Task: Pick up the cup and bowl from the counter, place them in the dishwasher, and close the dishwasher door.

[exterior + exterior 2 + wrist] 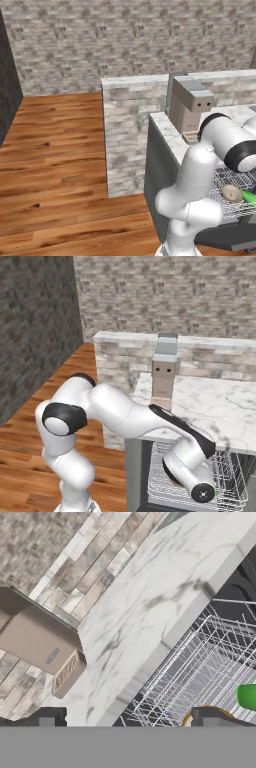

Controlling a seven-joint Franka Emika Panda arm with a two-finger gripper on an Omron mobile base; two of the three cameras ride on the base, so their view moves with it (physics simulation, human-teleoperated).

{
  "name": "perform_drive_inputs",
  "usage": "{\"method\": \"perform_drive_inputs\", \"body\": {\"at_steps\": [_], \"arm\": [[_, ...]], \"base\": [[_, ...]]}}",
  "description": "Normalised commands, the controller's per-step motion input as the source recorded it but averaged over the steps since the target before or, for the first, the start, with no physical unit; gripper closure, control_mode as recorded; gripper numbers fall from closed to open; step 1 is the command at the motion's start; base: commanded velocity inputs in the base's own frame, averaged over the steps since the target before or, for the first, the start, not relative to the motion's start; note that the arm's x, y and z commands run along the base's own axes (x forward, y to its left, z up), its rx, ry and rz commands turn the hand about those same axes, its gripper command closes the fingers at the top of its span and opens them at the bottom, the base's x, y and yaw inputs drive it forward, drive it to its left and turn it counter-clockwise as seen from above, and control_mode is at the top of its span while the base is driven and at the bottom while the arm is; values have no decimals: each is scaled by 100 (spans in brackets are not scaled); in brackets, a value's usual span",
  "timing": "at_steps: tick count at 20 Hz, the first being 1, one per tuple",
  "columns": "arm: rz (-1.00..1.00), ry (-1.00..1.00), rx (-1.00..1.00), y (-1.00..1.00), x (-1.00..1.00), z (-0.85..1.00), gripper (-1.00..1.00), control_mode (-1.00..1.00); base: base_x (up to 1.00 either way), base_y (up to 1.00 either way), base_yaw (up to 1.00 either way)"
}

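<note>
Fingertips (47, 718) of end effector (129, 719) spread wide, pinching nothing, poised over pull-out silver wire rack (200, 662) of dark grey built-in dishwasher (134, 476). Small round tan-beige bowl (231, 192) and small bright green cup (248, 196) lying side by side in that rack, off the bench. Smooth glossy surfaces on both; thin open lattice of wire beneath them.

Judged as the closing step: both items loaded, door not yet shut. Next move likely calling for a clear withdrawal from the rack, a push to slide the rack inward, then a lift of flat dark grey dishwasher door (220, 236), seemingly lowered below the rack. Contact best taken on the panel's outer edge, with no snag on the wires.

Beyond, white-and-grey marbled stone bench (150, 602), polished and flat, over dark grey cabinet sides. Boxy tan-and-grey coffee machine (190, 105) standing on its far side, hard-edged. Behind it, taller rough stone-brick ledge (130, 140), then matching brick wall (130, 40).
</note>
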Motion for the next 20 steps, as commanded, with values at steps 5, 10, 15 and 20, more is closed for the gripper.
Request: {"method": "perform_drive_inputs", "body": {"at_steps": [5,10,15,20], "arm": [[8,0,-4,0,-10,14,-100,-100],[8,0,-3,0,-11,14,-100,-100],[7,0,-3,0,-22,18,-100,-100],[3,0,-1,0,-31,9,-100,-100]], "base": [[0,0,0],[0,0,0],[0,0,0],[0,0,0]]}}
